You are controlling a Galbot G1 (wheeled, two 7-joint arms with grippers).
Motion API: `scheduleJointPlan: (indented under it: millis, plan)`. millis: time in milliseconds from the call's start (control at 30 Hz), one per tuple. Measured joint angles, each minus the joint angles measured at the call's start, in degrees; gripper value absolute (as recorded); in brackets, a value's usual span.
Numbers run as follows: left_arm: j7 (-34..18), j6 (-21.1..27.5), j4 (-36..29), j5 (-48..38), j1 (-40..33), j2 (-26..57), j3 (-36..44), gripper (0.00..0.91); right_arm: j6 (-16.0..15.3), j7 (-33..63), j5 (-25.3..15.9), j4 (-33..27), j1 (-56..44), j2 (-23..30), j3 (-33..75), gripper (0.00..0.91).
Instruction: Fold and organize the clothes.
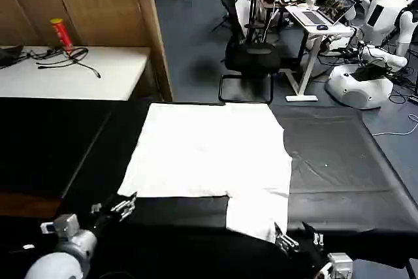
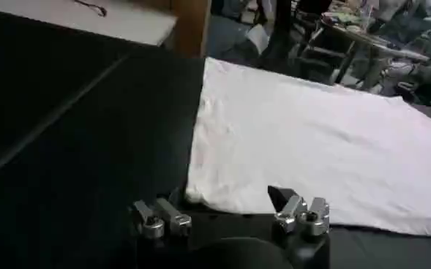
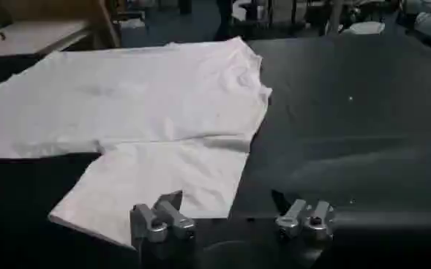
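White T-shirt (image 1: 206, 151) lying flat, print hidden, on the black table cloth (image 1: 339, 168); its main body forms a broad rectangle, and one narrower flap extends from the shirt's near right corner toward the robot. Left gripper (image 1: 124, 206) held low just off the shirt's near left corner, over bare black cloth; in the left wrist view the same gripper (image 2: 230, 218) has its two fingers spread wide apart, the shirt's near edge (image 2: 303, 146) lying just beyond them, nothing held. Right gripper (image 1: 286, 240) positioned at the near end of the shirt's flap; in the right wrist view this gripper (image 3: 230, 219) is likewise wide open, one finger (image 3: 160, 218) over the flap's near edge (image 3: 164, 186), the other over black cloth beside it, and no fabric pinched. Beyond the shirt's far left corner stand a white table (image 1: 72, 73) carrying a red can (image 1: 62, 33) and cables.
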Motion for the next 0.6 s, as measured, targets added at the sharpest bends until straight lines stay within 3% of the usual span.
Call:
scheduleJointPlan:
  millis: [267,300,333,367,400,433,467,500,567,600]
  plan:
    - [1.11,0.69,2.53,1.72,-2.26,0.16,0.66,0.878,-0.55,0.06,-1.88,-2.38,2.05,1.04,-1.47,0.878]
    - [1.12,0.35,2.91,1.84,-2.52,0.20,0.84,0.848,-0.61,0.07,-2.27,-2.70,2.16,1.13,-1.65,0.878]
    - [1.17,0.07,3.39,1.90,-2.83,0.21,0.98,0.741,-0.71,0.07,-2.55,-2.90,2.20,1.21,-1.88,0.858]
    - [1.22,-0.12,3.87,1.89,-3.08,0.22,1.06,0.605,-0.76,0.07,-2.70,-3.00,2.21,1.29,-2.13,0.712]
    - [1.26,-0.24,4.28,1.88,-3.24,0.26,1.13,0.507,-0.84,0.07,-2.80,-3.04,2.21,1.37,-2.37,0.673]
    - [1.29,-0.35,4.71,1.86,-3.39,0.29,1.22,0.273,-0.92,0.10,-2.97,-3.04,2.20,1.45,-2.64,0.517]
    - [1.28,-0.46,5.10,1.85,-3.52,0.34,1.30,0.156,-0.94,0.11,-3.07,-3.06,2.20,1.51,-2.88,0.429]
    - [1.25,-0.49,5.48,1.87,-3.66,0.35,1.36,0.088,-0.95,0.13,-3.17,-3.11,2.19,1.59,-3.11,0.224]
    - [1.20,-0.69,6.07,1.94,-3.77,0.37,1.38,0.000,-1.05,0.26,-3.23,-3.10,2.16,1.68,-3.31,0.088]
    - [1.09,-0.73,6.34,1.98,-3.74,0.38,1.35,0.000,-1.13,0.35,-3.23,-3.09,2.12,1.72,-3.37,0.059]
